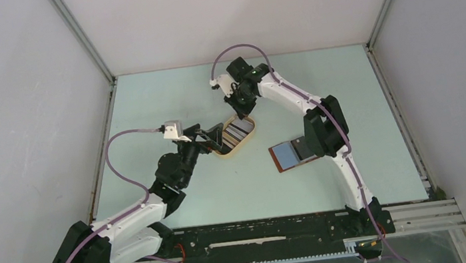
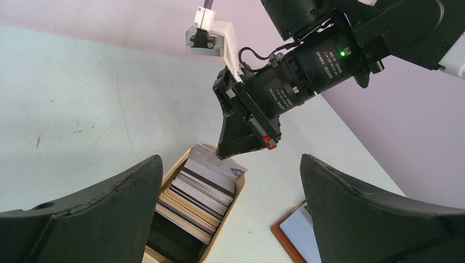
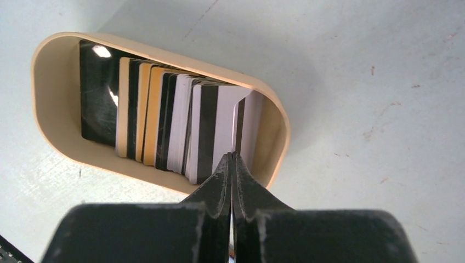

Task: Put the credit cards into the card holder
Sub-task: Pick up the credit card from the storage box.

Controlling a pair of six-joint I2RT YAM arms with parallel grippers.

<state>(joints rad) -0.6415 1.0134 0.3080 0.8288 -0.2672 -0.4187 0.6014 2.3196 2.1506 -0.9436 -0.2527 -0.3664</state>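
Right tool (image 3: 232,164) pinching end credit card (image 3: 240,126) in tray (image 3: 55,49).
You are gripping thin, stiff, likely slick plastic by its top edge; left tool (image 1: 212,139) gaping wide.

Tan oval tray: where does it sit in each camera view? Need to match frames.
Top external: tray at table centre.
Left wrist: bottom centre, between that camera's own fingers.
Right wrist: upper left.
Shared landmark: right gripper pinching the end card at one end of the tray.
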